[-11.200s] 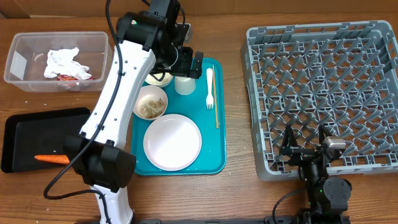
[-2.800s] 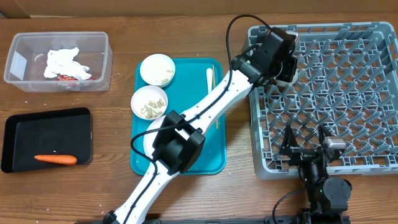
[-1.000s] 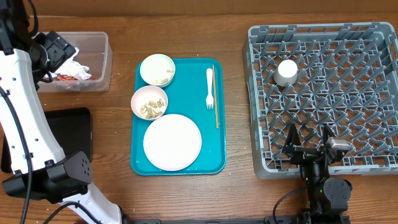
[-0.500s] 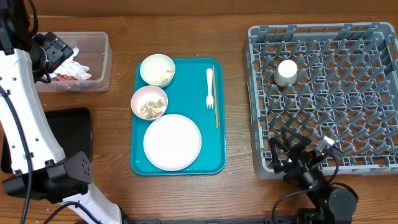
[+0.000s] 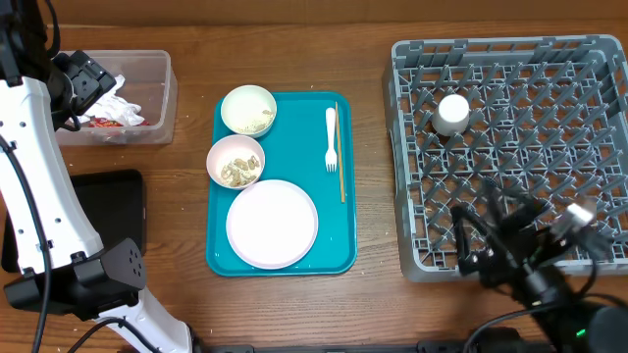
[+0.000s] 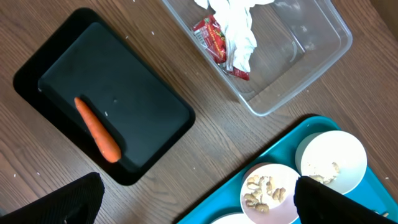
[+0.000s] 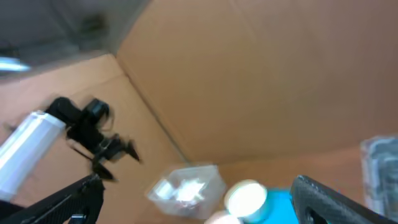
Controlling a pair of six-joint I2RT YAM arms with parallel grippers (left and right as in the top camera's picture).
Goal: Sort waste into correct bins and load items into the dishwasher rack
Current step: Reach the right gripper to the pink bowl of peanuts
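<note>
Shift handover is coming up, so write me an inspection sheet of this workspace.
Surface: wooden table, small pale specks near the tub.
Job's things: cup stands in the dishwasher rack; plate, far bowl, near bowl with food scraps, and fork on the teal tray; napkins and red wrapper in the clear tub; carrot in the black tray.
Clutter: thin wooden stick beside the fork.
Grippers: left gripper open, empty; right gripper open, empty, blurred.
Cables: black cable along the left arm.
Surroundings: cardboard wall.
</note>
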